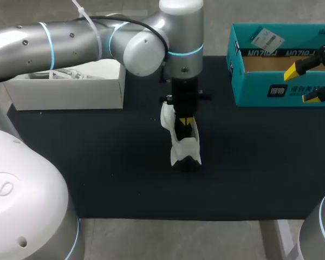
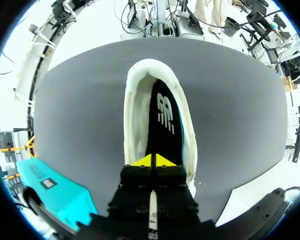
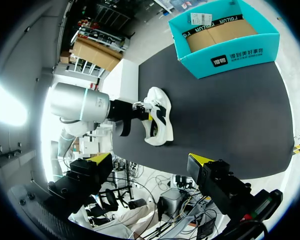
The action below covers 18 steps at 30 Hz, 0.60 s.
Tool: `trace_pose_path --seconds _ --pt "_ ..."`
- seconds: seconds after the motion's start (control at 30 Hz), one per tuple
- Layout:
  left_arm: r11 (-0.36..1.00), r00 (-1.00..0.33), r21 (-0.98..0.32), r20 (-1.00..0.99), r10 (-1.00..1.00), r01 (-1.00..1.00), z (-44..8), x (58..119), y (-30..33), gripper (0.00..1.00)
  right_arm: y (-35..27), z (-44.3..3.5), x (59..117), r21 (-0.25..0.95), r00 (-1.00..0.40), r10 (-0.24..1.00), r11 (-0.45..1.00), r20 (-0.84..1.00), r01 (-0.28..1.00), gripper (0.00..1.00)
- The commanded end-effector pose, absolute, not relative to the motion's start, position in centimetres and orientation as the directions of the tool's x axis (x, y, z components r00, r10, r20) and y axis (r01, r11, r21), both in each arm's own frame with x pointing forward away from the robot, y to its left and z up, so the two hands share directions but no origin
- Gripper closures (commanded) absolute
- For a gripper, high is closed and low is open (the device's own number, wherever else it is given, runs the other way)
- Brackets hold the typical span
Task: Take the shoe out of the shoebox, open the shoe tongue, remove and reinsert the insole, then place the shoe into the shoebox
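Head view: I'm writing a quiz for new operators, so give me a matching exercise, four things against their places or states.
Things:
1 shoe
2 teal shoebox
3 white box
4 right claw

Places or states:
A far left of the mat
B yellow tips spread apart
C mid-mat, left claw at its opening
D far right of the mat

Pairs: 1-C, 2-D, 3-A, 4-B

Head view: fixed above and behind, facing down on the black-topped table [image 1: 97, 184]; middle distance, whole surface covered. Left wrist view: aimed down along the left gripper [image 2: 153, 161], very close over the white shoe with black insole [image 2: 133, 125]. Right wrist view: held high and well back, looking past the right gripper [image 3: 150, 158] across the table. Common to all three: shoe, tabletop, open teal cardboard shoebox [image 1: 260, 92].
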State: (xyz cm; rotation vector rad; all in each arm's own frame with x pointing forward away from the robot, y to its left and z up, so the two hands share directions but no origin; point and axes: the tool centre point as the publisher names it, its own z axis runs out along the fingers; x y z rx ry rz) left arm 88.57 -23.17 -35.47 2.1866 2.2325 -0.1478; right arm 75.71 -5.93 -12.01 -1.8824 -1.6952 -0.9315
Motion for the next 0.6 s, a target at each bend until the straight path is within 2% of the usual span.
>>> trace_pose_path --seconds 0.03,0.2,0.23,0.27,0.3,0.37,0.43,0.47,0.6 --pt "0.026 -0.03 -0.06 -0.067 0.997 0.998 -36.07 88.89 -23.05 1.0 -5.83 -12.04 75.79 0.112 0.025 0.688 -0.153 0.725 0.982 0.0" --pt "0.045 -0.049 -0.061 -0.061 0.997 0.997 -36.4 89.28 -22.61 1.0 -5.83 -12.04 75.79 0.112 0.025 0.688 -0.153 0.725 0.982 0.0" --pt "0.047 -0.051 -0.06 -0.062 0.997 0.997 -36.32 89.26 -22.51 0.96 -5.83 -12.04 75.79 0.112 0.025 0.688 -0.153 0.725 0.982 0.0" --pt "0.048 -0.052 -0.057 -0.061 0.997 0.997 -36.16 89.14 -22.4 0.75 -5.83 -12.04 75.79 0.112 0.025 0.688 -0.153 0.725 0.982 0.0" --pt "0.047 -0.05 -0.056 -0.06 0.997 0.997 -36.02 89.0 -22.34 0.6 -5.83 -12.04 75.79 0.112 0.025 0.688 -0.153 0.725 0.982 0.0" --pt "0.044 -0.047 -0.054 -0.062 0.997 0.998 -35.79 88.87 -22.32 0.49 -5.83 -12.04 75.79 0.112 0.025 0.688 -0.153 0.725 0.982 0.0" --pt "0.043 -0.046 -0.05 -0.062 0.997 0.998 -35.69 88.81 -22.29 0.19 -5.83 -12.04 75.79 0.112 0.025 0.688 -0.153 0.725 0.982 0.0" --pt "0.043 -0.046 -0.049 -0.062 0.997 0.998 -35.66 88.79 -22.29 0.0 -5.83 -12.04 75.79 0.112 0.025 0.688 -0.153 0.725 0.982 0.0" --pt "0.039 -0.041 -0.05 -0.055 0.998 0.998 -35.59 88.59 -22.19 0.0 -5.83 -12.04 75.79 0.112 0.025 0.688 -0.153 0.725 0.982 0.0"
